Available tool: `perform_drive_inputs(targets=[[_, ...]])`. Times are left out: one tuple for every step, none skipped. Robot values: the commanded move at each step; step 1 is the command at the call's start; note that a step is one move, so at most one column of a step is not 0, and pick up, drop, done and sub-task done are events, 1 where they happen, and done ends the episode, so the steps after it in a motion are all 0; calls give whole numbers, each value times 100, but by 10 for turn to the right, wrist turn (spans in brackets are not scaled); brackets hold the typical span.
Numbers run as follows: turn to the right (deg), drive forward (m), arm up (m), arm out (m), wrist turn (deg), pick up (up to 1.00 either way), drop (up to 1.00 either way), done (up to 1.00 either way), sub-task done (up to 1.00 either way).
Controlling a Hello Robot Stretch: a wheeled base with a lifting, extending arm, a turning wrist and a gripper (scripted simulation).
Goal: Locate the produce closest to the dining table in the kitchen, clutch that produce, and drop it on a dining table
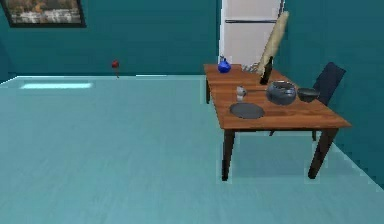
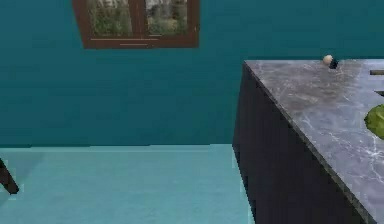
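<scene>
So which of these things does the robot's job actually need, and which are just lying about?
Job: table; perhaps the produce, though I can't tell: pale ball or green thing on the counter, or red blob by the far wall.

Lying about: plate, pot, bowl, blue vase, chair, fridge, window.

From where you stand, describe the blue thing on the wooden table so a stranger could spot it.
Find the wooden table at the forward view's right, in front of the white fridge. On its far left corner stands a small blue vase-like thing. It is the only blue item there; the dark round pot and grey plate nearby are dull-coloured.
</scene>
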Motion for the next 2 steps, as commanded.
perform_drive_inputs(targets=[[450, 0, 0, 0, 0, 0, 0, 0, 0], [360, 0, 0, 0, 0, 0, 0, 0, 0]])
